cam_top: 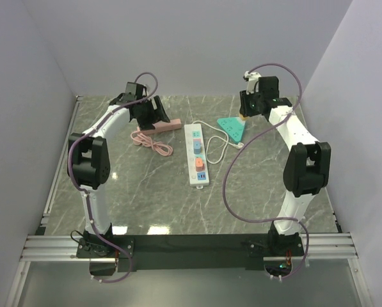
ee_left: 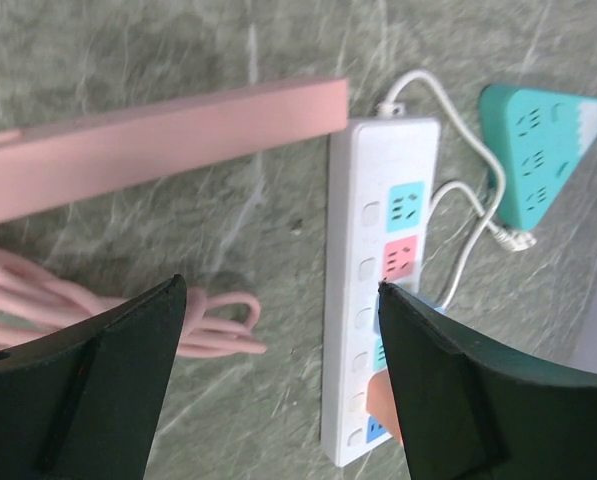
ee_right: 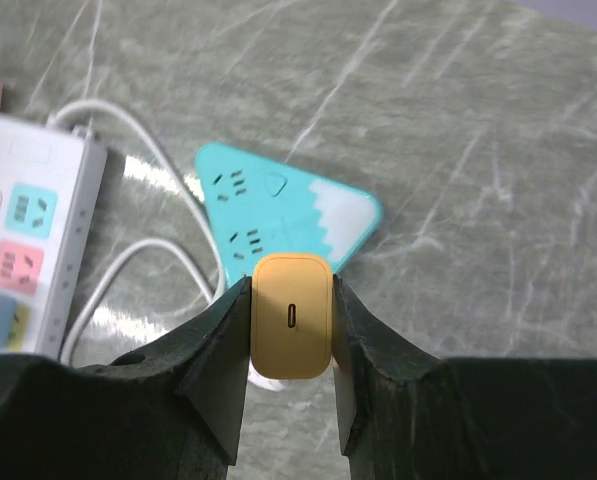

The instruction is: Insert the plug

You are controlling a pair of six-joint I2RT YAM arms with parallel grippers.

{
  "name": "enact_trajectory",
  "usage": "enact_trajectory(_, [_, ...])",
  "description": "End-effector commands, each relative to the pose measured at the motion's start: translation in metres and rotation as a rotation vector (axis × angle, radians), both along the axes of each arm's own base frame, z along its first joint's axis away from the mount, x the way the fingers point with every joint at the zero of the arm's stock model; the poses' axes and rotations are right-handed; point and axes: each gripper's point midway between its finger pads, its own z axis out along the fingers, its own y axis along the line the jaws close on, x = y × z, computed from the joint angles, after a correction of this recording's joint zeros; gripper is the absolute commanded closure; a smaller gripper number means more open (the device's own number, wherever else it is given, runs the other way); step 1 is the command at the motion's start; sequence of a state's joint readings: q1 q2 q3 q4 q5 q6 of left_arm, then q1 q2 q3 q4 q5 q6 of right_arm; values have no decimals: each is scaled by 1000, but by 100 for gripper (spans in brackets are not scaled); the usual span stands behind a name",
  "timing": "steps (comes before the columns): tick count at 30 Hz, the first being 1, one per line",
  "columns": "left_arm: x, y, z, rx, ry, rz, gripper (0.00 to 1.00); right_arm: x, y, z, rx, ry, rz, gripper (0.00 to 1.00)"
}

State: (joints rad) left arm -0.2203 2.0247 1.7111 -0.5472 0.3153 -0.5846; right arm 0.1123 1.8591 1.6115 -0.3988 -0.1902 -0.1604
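**Plug gripped above the teal block, not yet seated**

Left of the white power strip (cam_top: 197, 153), your left gripper (ee_left: 280, 288) hangs wide open with nothing between its fingers. It sits over the pink strip (ee_left: 158, 150) and the coiled pink cable (ee_left: 38, 290), likely so the other arm has room. The white power strip runs lengthwise mid-table with its coloured sockets facing up. Just right of its far end lies the teal triangular block (ee_right: 278, 215), sockets also up. Your right gripper (ee_right: 291, 290) is closed on the orange plug (ee_right: 291, 318), pinching its two flat sides so the body sits square. The port face looks at the wrist camera, so the prongs, hidden here, presumably point down. It hovers at the block's far edge, so I judge that block to be the target; line up the prongs before lowering
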Motion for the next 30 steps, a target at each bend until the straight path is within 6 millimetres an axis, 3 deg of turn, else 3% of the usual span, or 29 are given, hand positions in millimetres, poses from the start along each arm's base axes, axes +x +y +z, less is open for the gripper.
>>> enact_trajectory(1, [-2, 3, 34, -6, -100, 10, 17, -1, 17, 10, -4, -32, 189, 100])
enact_trajectory(4, [-10, 6, 24, -3, -76, 20, 17, -3, 20, 6, -4, 1, 245, 100])
enact_trajectory(5, [-15, 6, 15, -2, -57, 19, 17, -5, 19, -5, -7, 35, 250, 100])
enact_trajectory(9, [-22, 7, 10, -3, -46, 26, 17, -10, 13, -19, -26, 43, 255, 100])
enact_trajectory(20, [-18, 11, 24, 9, -79, 52, 17, -14, -2, -51, -134, 89, 264, 100])
enact_trajectory(25, [-8, 6, 18, -7, -58, 64, 17, -13, 3, -64, -156, 108, 272, 100])
enact_trajectory(30, [5, 23, 19, 80, -85, 149, 16, -8, 35, -60, -139, 90, 287, 100])
